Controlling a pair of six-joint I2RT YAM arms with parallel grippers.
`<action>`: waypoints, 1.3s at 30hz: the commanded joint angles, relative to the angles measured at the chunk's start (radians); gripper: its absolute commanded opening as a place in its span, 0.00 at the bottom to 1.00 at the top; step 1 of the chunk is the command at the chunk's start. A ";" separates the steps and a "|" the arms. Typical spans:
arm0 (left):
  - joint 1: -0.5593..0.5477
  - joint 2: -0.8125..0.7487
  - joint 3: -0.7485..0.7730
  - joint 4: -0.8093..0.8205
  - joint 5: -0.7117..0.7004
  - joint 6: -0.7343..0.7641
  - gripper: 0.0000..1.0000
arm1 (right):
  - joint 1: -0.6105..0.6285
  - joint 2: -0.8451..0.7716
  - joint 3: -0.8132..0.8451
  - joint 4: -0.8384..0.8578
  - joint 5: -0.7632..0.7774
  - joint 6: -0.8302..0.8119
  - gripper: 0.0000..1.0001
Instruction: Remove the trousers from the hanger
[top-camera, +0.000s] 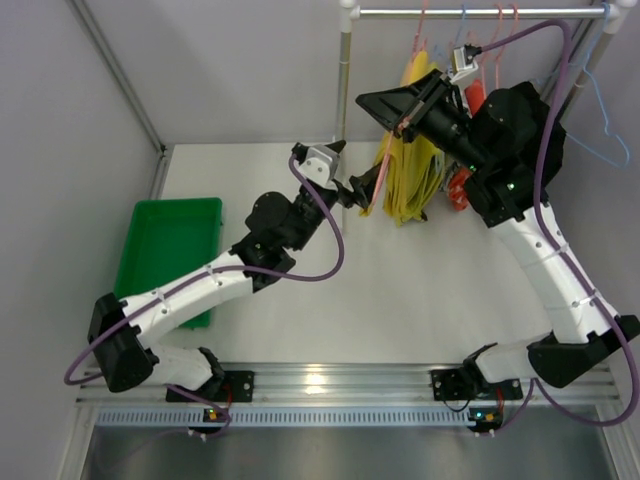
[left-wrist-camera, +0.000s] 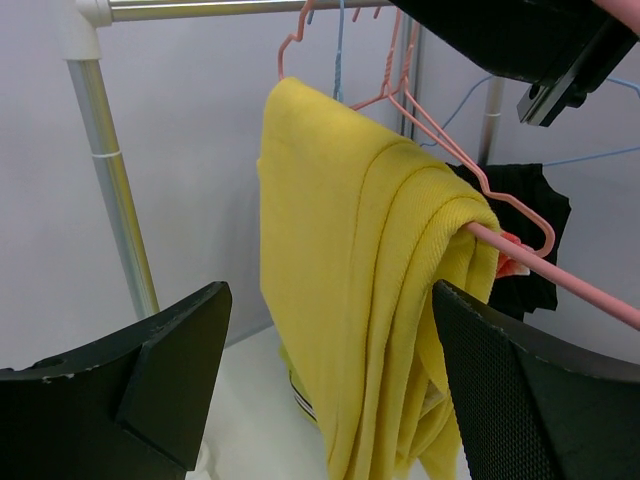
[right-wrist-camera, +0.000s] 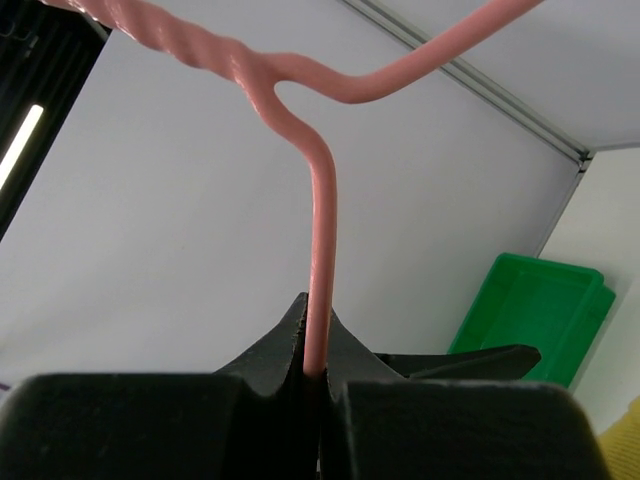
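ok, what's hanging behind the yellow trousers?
From the left wrist view, a black garment and a sliver of red-orange cloth show behind the yellow trousers. The trousers hide the rest of both.

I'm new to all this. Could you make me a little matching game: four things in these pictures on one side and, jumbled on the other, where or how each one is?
Things:
1. left gripper
2. right gripper
3. yellow trousers
4. green tray

States and places:
A. draped over the pink hanger
B. lying on the table, left side
C. open, facing the trousers
D. shut on the pink hanger

Pairs: 1-C, 2-D, 3-A, 4-B
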 joint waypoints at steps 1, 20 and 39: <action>-0.005 0.013 0.036 0.085 0.018 -0.018 0.86 | 0.011 -0.028 0.105 0.165 0.000 -0.039 0.00; -0.002 0.140 0.091 0.255 -0.039 0.072 0.85 | 0.013 -0.023 0.173 0.148 -0.036 0.047 0.00; -0.003 0.179 0.101 0.261 -0.010 0.059 0.87 | 0.013 -0.039 0.176 0.150 -0.049 0.068 0.00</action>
